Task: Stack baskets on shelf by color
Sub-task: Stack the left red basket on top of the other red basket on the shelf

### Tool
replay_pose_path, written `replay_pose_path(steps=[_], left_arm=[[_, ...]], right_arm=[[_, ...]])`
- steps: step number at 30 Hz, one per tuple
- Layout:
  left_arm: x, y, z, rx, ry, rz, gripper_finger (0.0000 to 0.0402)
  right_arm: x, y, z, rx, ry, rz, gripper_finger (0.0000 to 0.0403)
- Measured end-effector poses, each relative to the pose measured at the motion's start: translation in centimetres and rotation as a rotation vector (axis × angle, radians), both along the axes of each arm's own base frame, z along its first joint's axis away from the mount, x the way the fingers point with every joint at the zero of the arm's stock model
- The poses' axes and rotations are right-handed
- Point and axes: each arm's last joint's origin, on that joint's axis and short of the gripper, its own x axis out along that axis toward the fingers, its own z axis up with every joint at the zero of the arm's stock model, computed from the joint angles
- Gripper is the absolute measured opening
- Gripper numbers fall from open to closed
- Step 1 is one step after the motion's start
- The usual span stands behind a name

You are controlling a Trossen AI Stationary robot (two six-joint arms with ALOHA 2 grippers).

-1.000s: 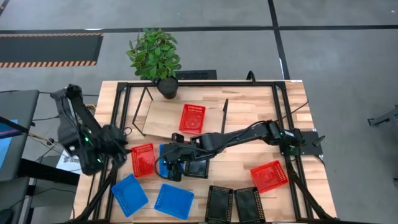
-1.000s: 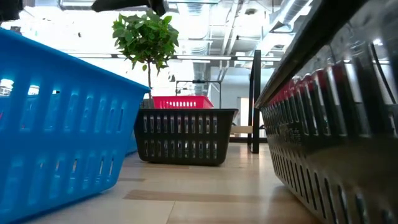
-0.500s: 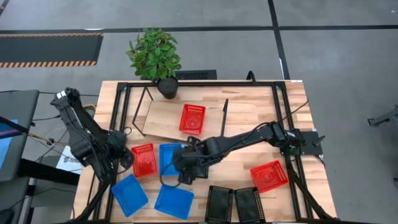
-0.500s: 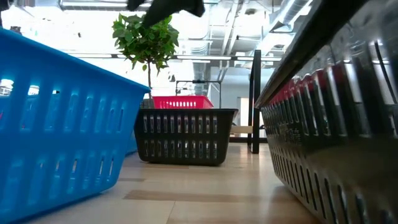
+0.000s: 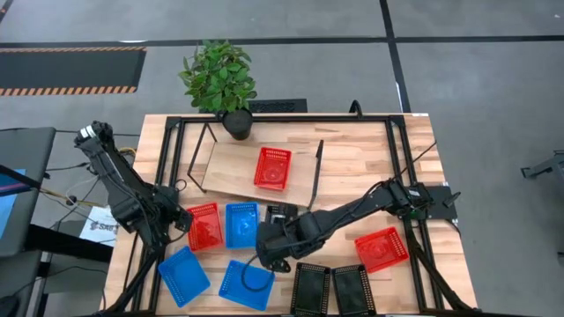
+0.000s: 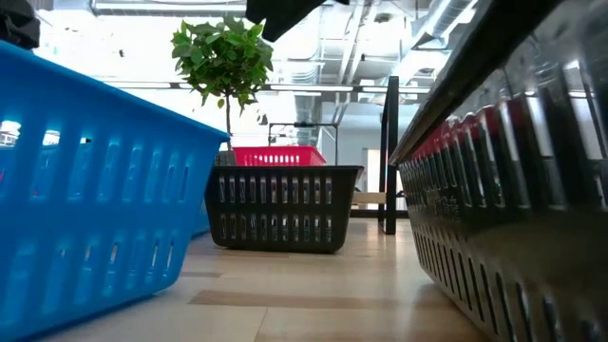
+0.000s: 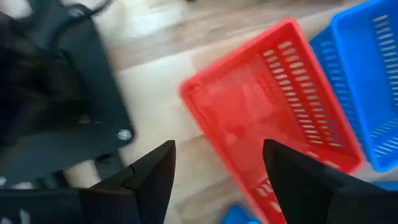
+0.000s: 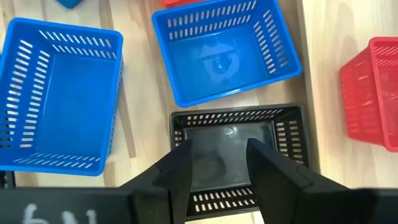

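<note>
Black mesh basket (image 8: 239,151) fills your right wrist view below the spread right tool (image 8: 216,165); overhead shows part of it. Left tool (image 7: 214,168), spread, hangs over a red slotted basket (image 7: 270,115).

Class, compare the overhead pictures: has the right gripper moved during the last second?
Yes. The right gripper has drawn back from the middle blue basket, to the right and slightly toward the table's near edge, now over a black basket.

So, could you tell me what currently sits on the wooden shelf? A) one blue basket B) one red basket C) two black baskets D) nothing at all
B: in the high view a single red basket lies on the shelf, while every blue and black basket is on the tabletop.
</note>
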Motion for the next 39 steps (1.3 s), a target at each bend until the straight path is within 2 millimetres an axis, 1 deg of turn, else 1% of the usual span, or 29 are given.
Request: replay_pose_path(steps=[2, 5, 8, 12, 16, 21, 27, 30, 32, 34, 39], left_arm=[[0.3, -0.3, -0.2, -0.008, 0.0, 0.011, 0.0229], [0.8, -1.2, -0.8, -0.077, 0.005, 0.011, 0.0229], [1.3, -1.8, -1.2, -0.079, 0.003, 0.023, 0.0229], [1.5, -2.2, -1.9, -0.047, 0.066, 0.049, 0.0229], [2.1, -3.0, -2.8, -0.014, 0.092, 0.066, 0.0229], [2.6, -3.7, -4.0, 0.038, 0.116, 0.102, 0.0229], [3.4, -4.6, -5.1, 0.034, 0.108, 0.113, 0.0229], [3.7, -4.6, -5.4, 0.047, 0.117, 0.126, 0.0227], [3.9, -4.6, -5.6, 0.057, 0.12, 0.135, 0.0219], [4.1, -4.6, -5.7, 0.063, 0.126, 0.136, 0.0202], [4.3, -4.5, -5.9, 0.071, 0.132, 0.132, 0.0132]], right_arm=[[-0.2, 0.4, 0.0, -0.004, -0.003, -0.002, 0.0168], [-0.4, 1.0, 0.0, -0.002, -0.007, 0.001, 0.0164], [-0.7, 1.6, 0.0, -0.025, -0.015, 0.006, 0.0163], [-0.9, 2.0, 0.0, -0.034, -0.017, 0.013, 0.0164], [-1.1, 2.4, 0.0, -0.033, -0.02, 0.022, 0.016], [-1.3, 3.0, 0.0, -0.033, -0.025, 0.035, 0.0157], [-1.6, 3.7, 0.1, -0.029, -0.036, 0.049, 0.0157], [-1.6, 3.9, 0.1, -0.03, -0.044, 0.052, 0.0155], [-1.7, 4.0, 0.1, -0.029, -0.047, 0.055, 0.0153], [-1.7, 4.1, 0.1, -0.029, -0.048, 0.056, 0.015], [-1.7, 4.2, 0.1, -0.029, -0.048, 0.058, 0.0144]])
